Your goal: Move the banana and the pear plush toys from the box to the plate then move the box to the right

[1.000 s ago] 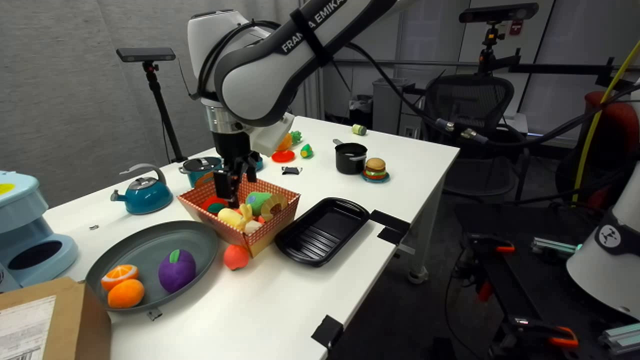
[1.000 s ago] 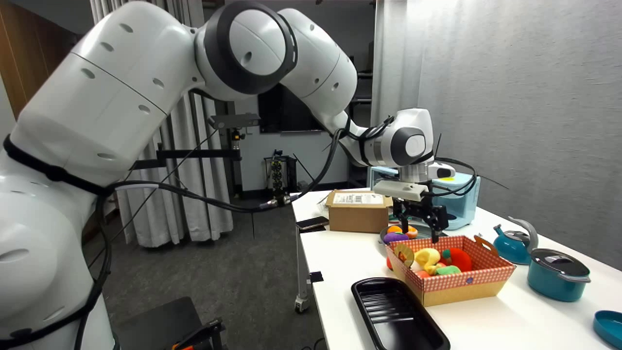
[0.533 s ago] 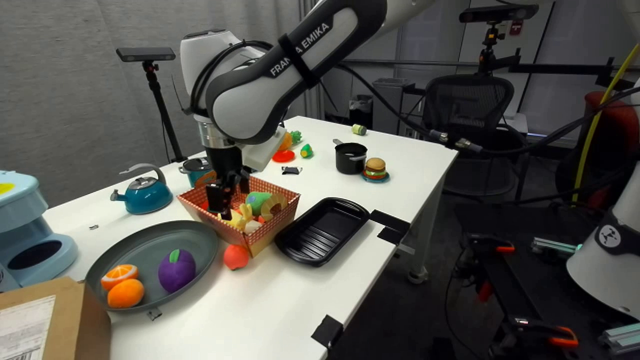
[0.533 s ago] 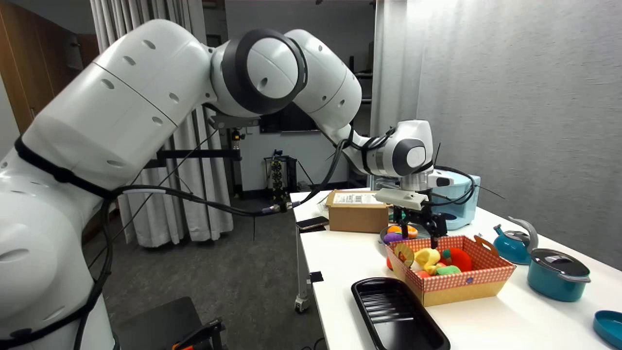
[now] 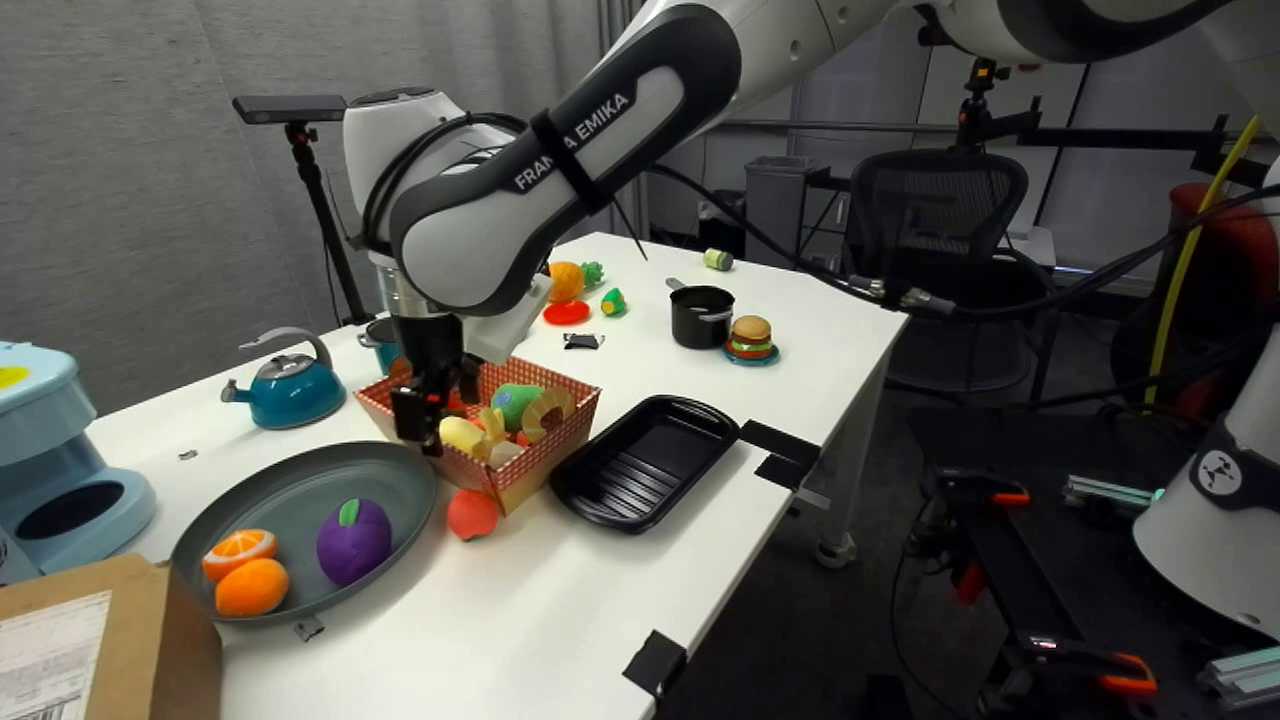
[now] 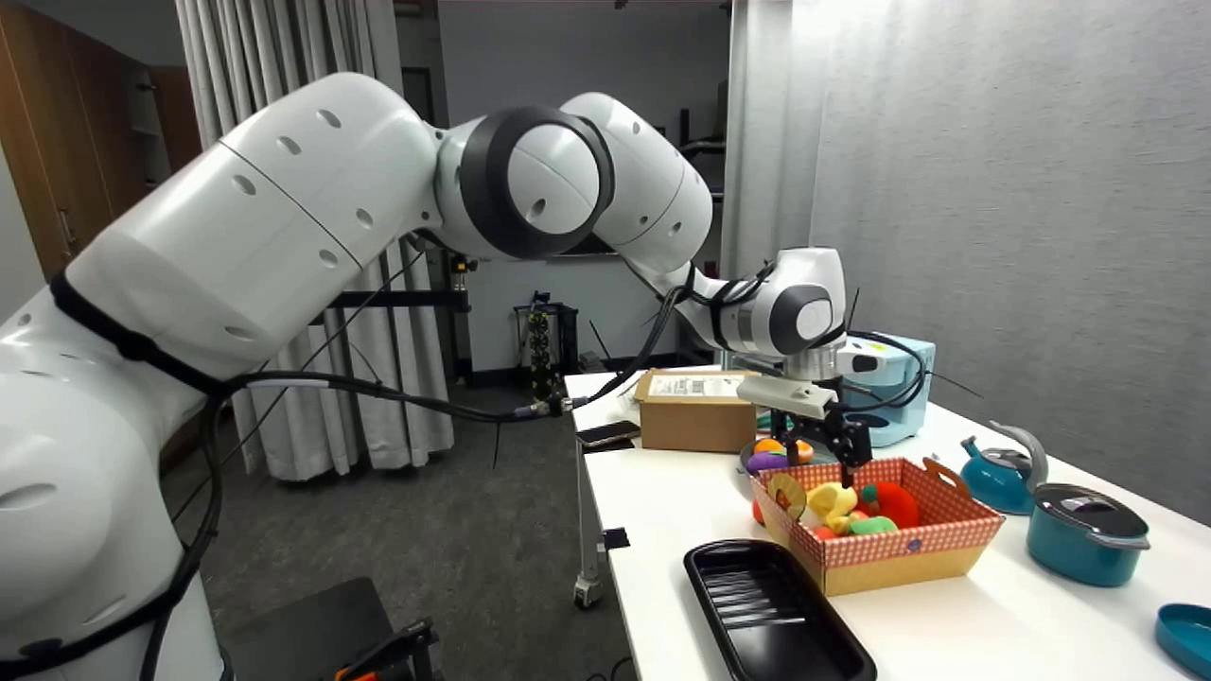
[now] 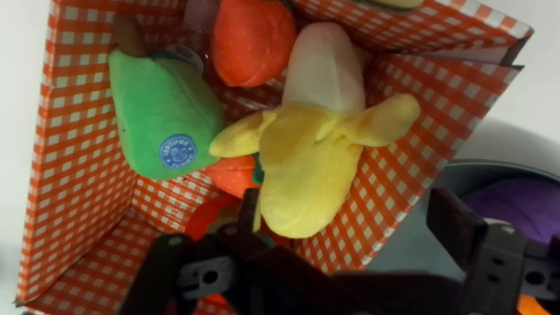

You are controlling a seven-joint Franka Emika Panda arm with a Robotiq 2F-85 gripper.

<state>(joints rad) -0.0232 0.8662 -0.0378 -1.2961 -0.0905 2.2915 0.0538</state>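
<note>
The box (image 5: 545, 470) with red checked lining holds the plush toys; it also shows in the wrist view (image 7: 78, 131). The peeled yellow banana (image 7: 306, 183) lies in it along the wall beside the plate; it shows in both exterior views (image 5: 460, 436) (image 6: 833, 499). The green pear (image 7: 164, 113) lies left of it in the wrist view and also shows in an exterior view (image 5: 515, 405). My gripper (image 7: 353, 218) is open and empty above the box edge; one finger is beside the banana's lower end, the other over the grey plate (image 5: 290, 480).
A purple plum (image 5: 355, 545) and orange pieces (image 5: 252, 586) lie on the plate. A red toy (image 5: 472, 514) sits against the box. A black baking tray (image 5: 650, 460) stands beside the box. A teal kettle (image 5: 292, 390) and a cardboard box (image 5: 150, 640) stand near the plate.
My open gripper has moved down and, in an exterior view, left across the box toward the plate. The toys, box and plate have not moved.
</note>
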